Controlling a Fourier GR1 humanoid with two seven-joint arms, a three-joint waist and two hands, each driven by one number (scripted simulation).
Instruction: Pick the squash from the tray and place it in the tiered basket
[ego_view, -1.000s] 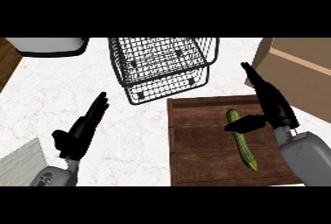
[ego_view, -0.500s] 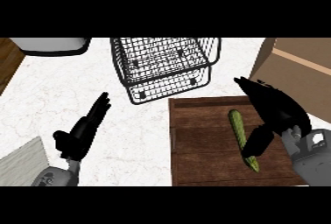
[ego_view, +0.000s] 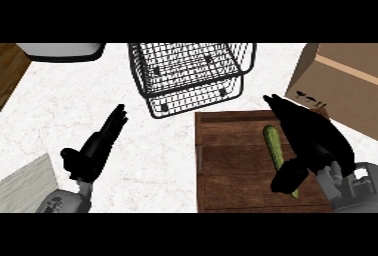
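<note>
Right robot hand (ego_view: 314, 137): positioned over the right portion of the tray, fingers extended toward the far edge, thumb hanging down at the near side. It is spread wide and holds nothing. Whether it touches the squash cannot be told; the palm covers part of it.

Squash (ego_view: 273, 145): long, green, lying lengthwise on the tray (ego_view: 229, 170), right of centre. Its far end shows just left of the right robot hand; a small piece of its near end shows below the thumb.

Tray: dark brown wood, resting on the white marbled tabletop (ego_view: 66, 105) at lower right.

Tiered basket (ego_view: 192, 75): black wire, standing on the tabletop just beyond the tray's far left corner.

Left robot hand (ego_view: 96, 145): at lower left over the tabletop, fingers straight, resting and holding nothing.

Cardboard box (ego_view: 339, 80): at the right edge, beyond the tray.
</note>
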